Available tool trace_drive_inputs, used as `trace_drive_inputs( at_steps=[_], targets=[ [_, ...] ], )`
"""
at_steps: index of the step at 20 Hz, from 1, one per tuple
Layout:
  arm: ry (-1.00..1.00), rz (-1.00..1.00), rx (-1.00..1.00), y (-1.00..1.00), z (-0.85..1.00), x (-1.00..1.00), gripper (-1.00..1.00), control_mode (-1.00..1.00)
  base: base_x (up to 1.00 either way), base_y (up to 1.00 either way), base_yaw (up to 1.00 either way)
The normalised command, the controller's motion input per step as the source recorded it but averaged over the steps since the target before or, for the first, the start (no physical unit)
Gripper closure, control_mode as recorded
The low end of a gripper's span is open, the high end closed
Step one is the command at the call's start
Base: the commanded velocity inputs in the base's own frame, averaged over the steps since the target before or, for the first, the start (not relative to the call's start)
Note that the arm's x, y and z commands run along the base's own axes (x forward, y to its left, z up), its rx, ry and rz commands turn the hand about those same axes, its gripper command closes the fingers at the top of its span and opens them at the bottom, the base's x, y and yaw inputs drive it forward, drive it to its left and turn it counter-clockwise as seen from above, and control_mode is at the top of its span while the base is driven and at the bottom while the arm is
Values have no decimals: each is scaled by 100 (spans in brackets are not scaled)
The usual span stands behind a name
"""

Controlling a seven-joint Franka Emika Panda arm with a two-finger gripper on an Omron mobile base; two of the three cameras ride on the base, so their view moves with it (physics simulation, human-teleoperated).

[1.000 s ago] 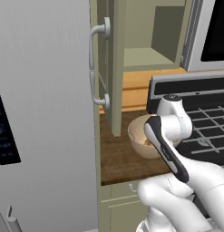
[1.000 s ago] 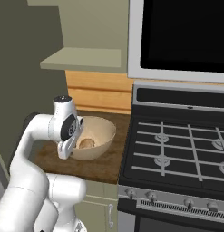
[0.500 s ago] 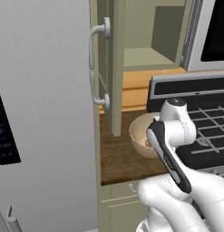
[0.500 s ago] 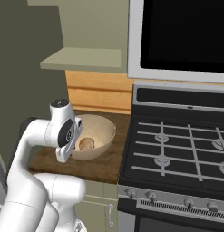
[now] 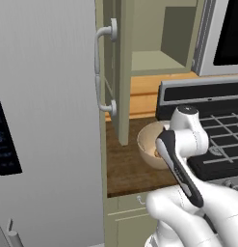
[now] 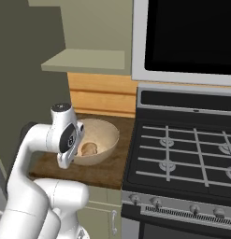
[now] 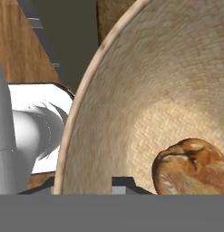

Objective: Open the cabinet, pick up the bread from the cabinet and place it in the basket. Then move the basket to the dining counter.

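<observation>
Woven tan wicker fills most of what the claw's own camera looks at: the basket (image 7: 131, 104) sits right under the hand, its rim curving up and across the view, and the bread (image 7: 192, 165), a browned, crusty roll, lies on the basket's speckled floor just ahead of the claw and a little to one side. The claw (image 7: 88, 183) shows as two small dark tips at the bottom of that picture, one on the outer side of the rim and the other on the inner side, so the jaws stand narrow with the basket's wall between them; whether the pads actually press on the wicker I cannot tell. From the right base camera the hand is hidden behind the white wrist, which hangs over the near rim of the basket (image 6: 96, 140), and the bread (image 6: 88, 149) is seen inside, beyond the wrist. The basket rests on a small brown wooden worktop (image 6: 107, 168) that lies below the claw, with the black stove (image 6: 182, 158) just beside the basket on the far side from the arm. In the left base camera the basket (image 5: 148, 142) peeks out from behind the forearm, and the cabinet (image 5: 121, 72) stands beyond and above the claw, its sage-green door swung open edge-on with the curved silver handle (image 5: 105, 72) facing the grey fridge (image 5: 43, 120); a bare shelf shows inside.
</observation>
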Motion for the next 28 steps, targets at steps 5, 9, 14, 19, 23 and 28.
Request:
trace_drive_inputs(
  at_steps=[5,9,14,19,23,28],
  targets=[
    [0,0,0,0,0,0,100,100,-100,-5,-1],
    [0,0,0,0,0,0,100,100,-42,-5,-51],
    [0,0,0,0,0,0,100,100,0,20,-91],
    [0,0,0,0,0,0,100,100,0,25,-96],
    [0,0,0,0,0,0,100,100,0,22,-96],
    [0,0,0,0,0,0,100,100,0,19,-93]
  ],
)
